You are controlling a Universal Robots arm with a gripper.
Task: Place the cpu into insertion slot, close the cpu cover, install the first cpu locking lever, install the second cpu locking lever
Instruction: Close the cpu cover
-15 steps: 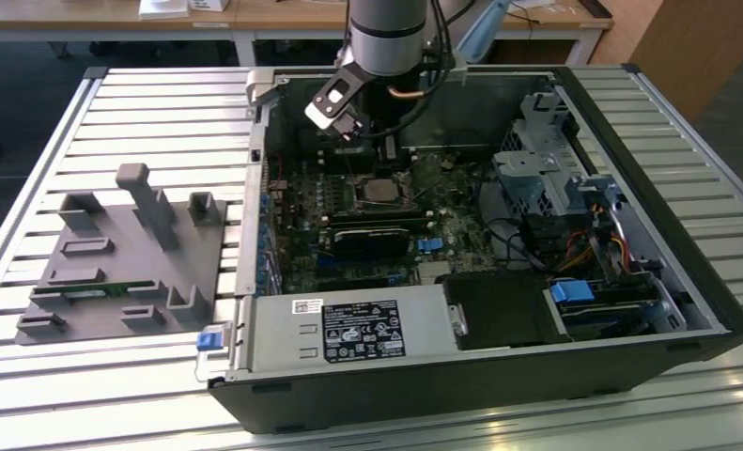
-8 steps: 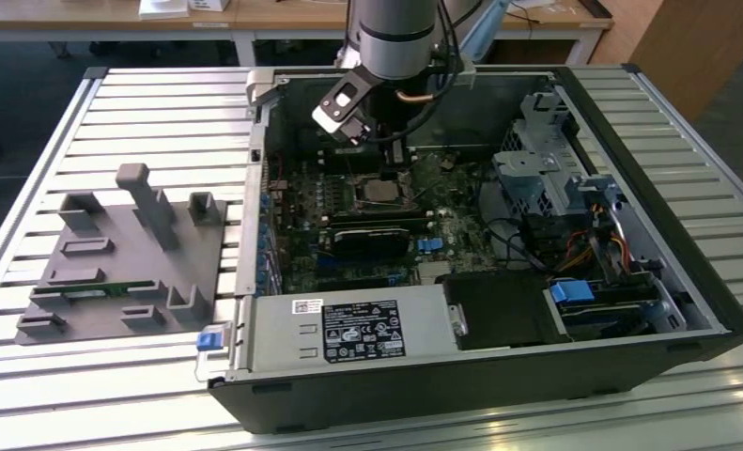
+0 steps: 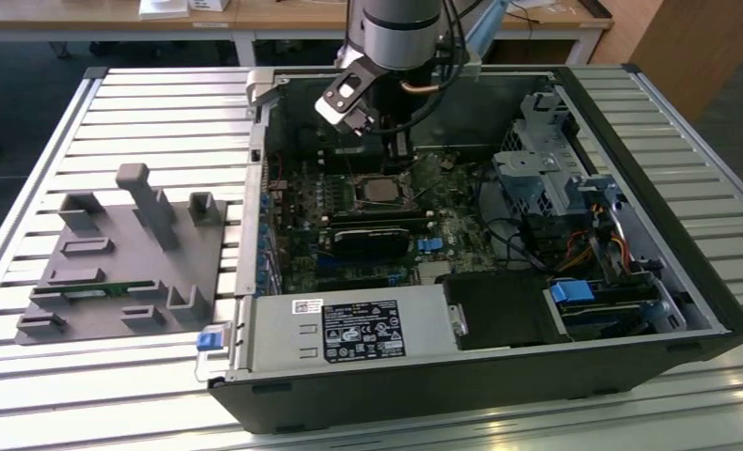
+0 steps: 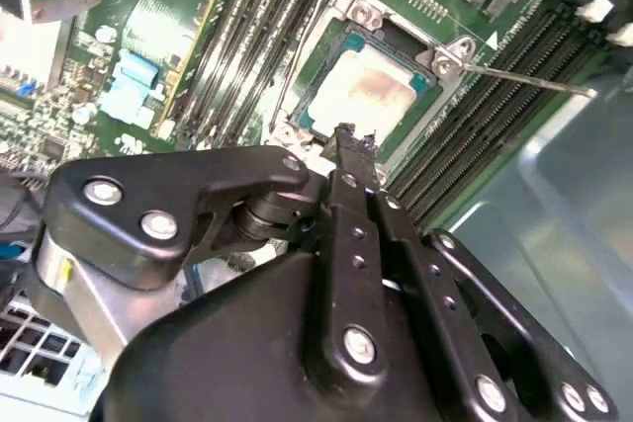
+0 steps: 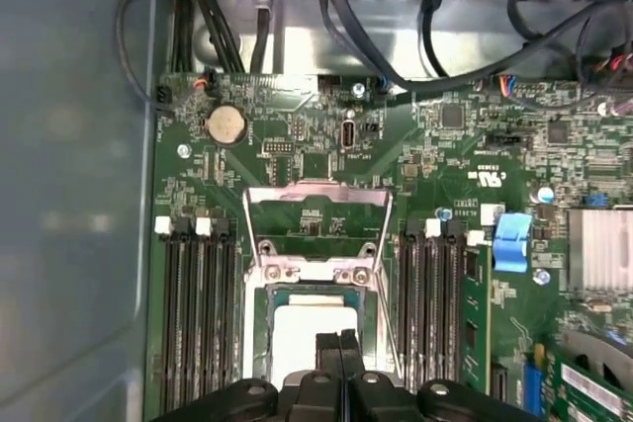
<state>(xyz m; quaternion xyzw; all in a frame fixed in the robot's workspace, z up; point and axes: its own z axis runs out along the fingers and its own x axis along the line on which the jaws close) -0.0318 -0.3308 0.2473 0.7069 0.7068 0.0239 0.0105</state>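
Exterior view: a silver-grey robot arm (image 3: 396,28) reaches down into an open black computer case (image 3: 472,390) that lies on a pale slatted metal tabletop (image 3: 158,113). A grey plastic fixture with upright posts (image 3: 133,254) stands at the exterior view's left, apart from the case.

Claw: the black two-fingered claw (image 3: 400,162) (image 4: 346,133) (image 5: 339,336) has its fingers pressed together. A thin seam runs between them, and nothing can be seen in it.

Claw position: the tips hang over one edge of the cpu. Whether they touch it cannot be told.

Cpu: the small square cpu with a silvery-grey metal top (image 3: 381,191) (image 4: 361,96) (image 5: 292,343) lies flat inside the insertion slot. In the first wrist view the claw covers part of it.

Insertion slot: the square insertion slot with a dark centre and silver rim (image 5: 287,295) sits between banks of long black memory slots (image 5: 193,303) on the green board.

Cpu cover: the thin silvery cpu cover frame with a square window (image 5: 316,195) is swung open, away from the cpu. Green board shows through its window.

Locking lever: in the second wrist view, one thin silver locking lever rod (image 4: 524,79) juts from a slot corner out over the memory slots, unlatched.

Hard to make out: in the exterior view the claw's tips blend into the dark case interior.
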